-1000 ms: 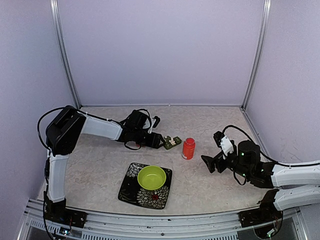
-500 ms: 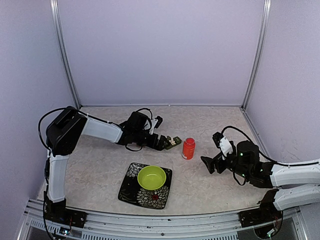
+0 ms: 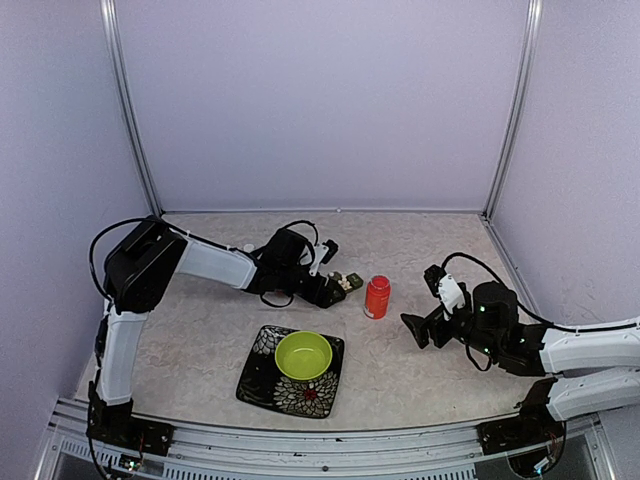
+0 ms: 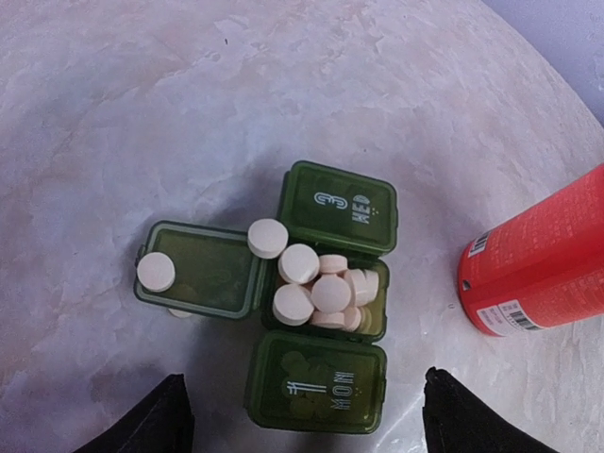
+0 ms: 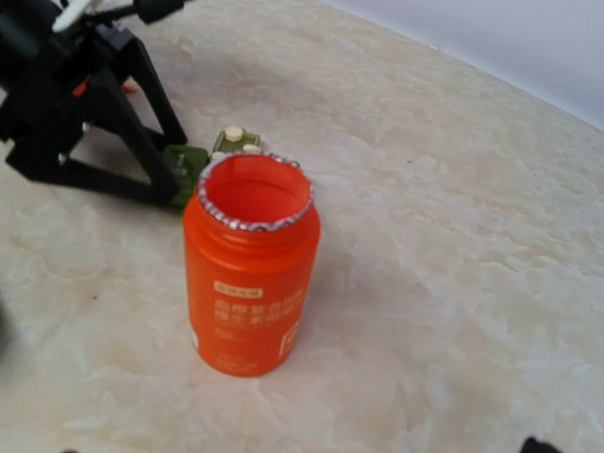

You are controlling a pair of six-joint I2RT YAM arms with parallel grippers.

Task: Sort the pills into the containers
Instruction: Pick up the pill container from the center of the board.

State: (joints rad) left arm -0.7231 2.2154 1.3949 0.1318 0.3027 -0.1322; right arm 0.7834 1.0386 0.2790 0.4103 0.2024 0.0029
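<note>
The marbled beige table (image 3: 200, 330) carries a dark square floral plate (image 3: 262, 385) holding a glossy lime bowl (image 3: 303, 355). Beyond them an open orange bottle (image 3: 377, 297) stands upright. Just to its left lies the dark green plastic pillbox (image 4: 319, 381), with its two end lids shut and its middle lid flapped open. Round white pills (image 4: 316, 291) heap in the middle cell, and one rests on the open lid. The left gripper (image 4: 311, 425), fingers spread, has edged closer over the unmoved pillbox. The right gripper (image 3: 413, 328) is spread and empty.
</note>
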